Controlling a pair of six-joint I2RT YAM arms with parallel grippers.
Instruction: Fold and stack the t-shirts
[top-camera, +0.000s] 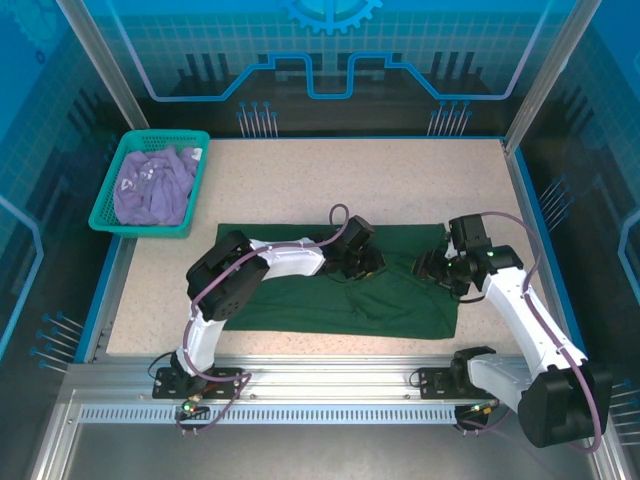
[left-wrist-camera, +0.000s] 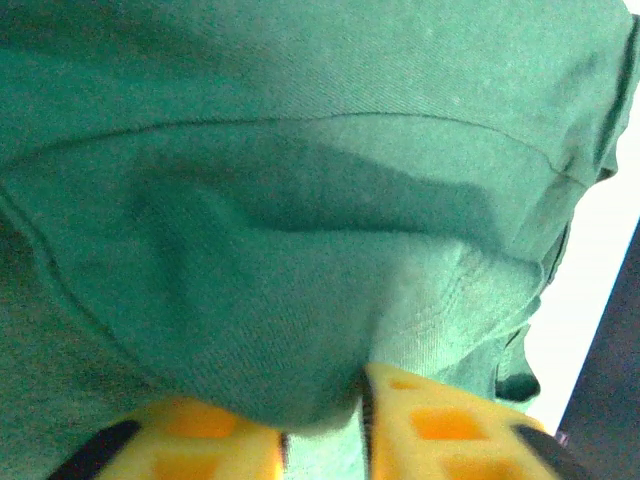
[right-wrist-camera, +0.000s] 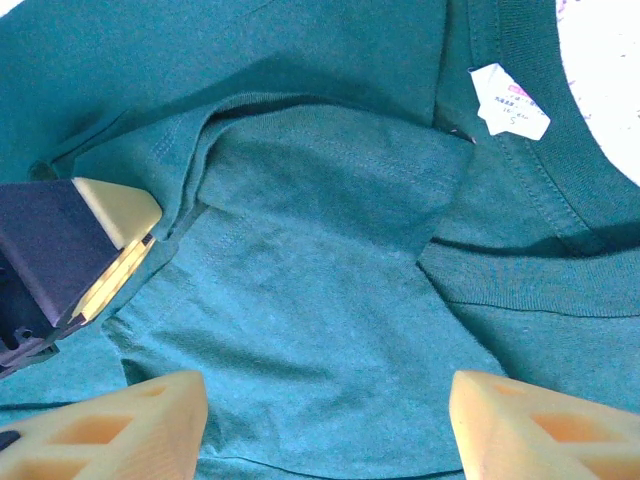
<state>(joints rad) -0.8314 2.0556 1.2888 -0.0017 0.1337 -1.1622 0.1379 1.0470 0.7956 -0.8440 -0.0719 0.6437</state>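
Note:
The dark green t-shirt (top-camera: 300, 300) lies spread across the table's middle. My left gripper (top-camera: 360, 262) is down on its upper middle, and in the left wrist view its yellow fingers (left-wrist-camera: 440, 430) are shut on a fold of the green t-shirt (left-wrist-camera: 300, 250). My right gripper (top-camera: 435, 268) hovers over the shirt's right end; its fingers (right-wrist-camera: 540, 420) stand wide open over flat green cloth (right-wrist-camera: 320, 300), near the collar and white tag (right-wrist-camera: 510, 100). One finger of the left gripper (right-wrist-camera: 110, 230) pinches cloth at the left of that view. The lavender t-shirt (top-camera: 153, 185) lies crumpled in the basket.
The teal mesh basket (top-camera: 105, 215) stands at the back left of the table. Metal posts and blue panels wall in the table. Bare speckled tabletop (top-camera: 400, 180) lies behind the green shirt.

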